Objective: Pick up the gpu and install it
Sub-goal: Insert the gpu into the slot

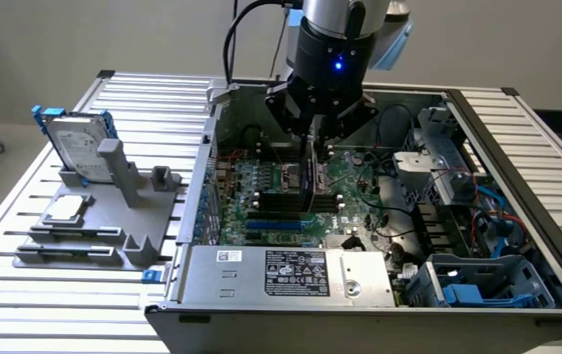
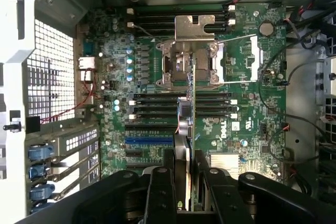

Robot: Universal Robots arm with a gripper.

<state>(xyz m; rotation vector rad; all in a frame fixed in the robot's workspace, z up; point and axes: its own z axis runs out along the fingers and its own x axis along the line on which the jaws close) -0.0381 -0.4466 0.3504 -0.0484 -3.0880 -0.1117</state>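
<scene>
While the black two-fingered tool (image 1: 316,136) is closed on the gpu (image 1: 312,177), a small flat card with a green circuit board on one face and a black rounded cooler on the other, the arm holds it inside the open grey metal computer case (image 1: 483,122) on the slatted metal bench (image 1: 25,295). In the wrist view the tool (image 2: 188,187) clamps the card from both faces. The gpu (image 2: 189,119) hangs edge-on and upright over the green motherboard (image 2: 247,77), its free end reaching towards the silver processor socket (image 2: 191,56) and crossing the rows of long black memory slots (image 2: 157,103). Whether its lower edge touches anything there I cannot tell.

The pick-up looks done, and the step in hand seems to be carrying and lining up the card for installation. It is not seated. The long blue expansion slot (image 2: 149,141) lies just beside the card's line, nearer the perforated rear wall, and runs across that line rather than along it. By my reckoning, seating calls for the card's connector edge to run parallel with a slot and sit squarely over it, with the bracket end towards the rear openings. After that it needs a straight, even press, since a tilted card could bind or strain the board.

Outside the case, a silver hard drive in a blue frame (image 1: 77,140) stands upright on a grey holder (image 1: 113,236), well apart from the work.
</scene>
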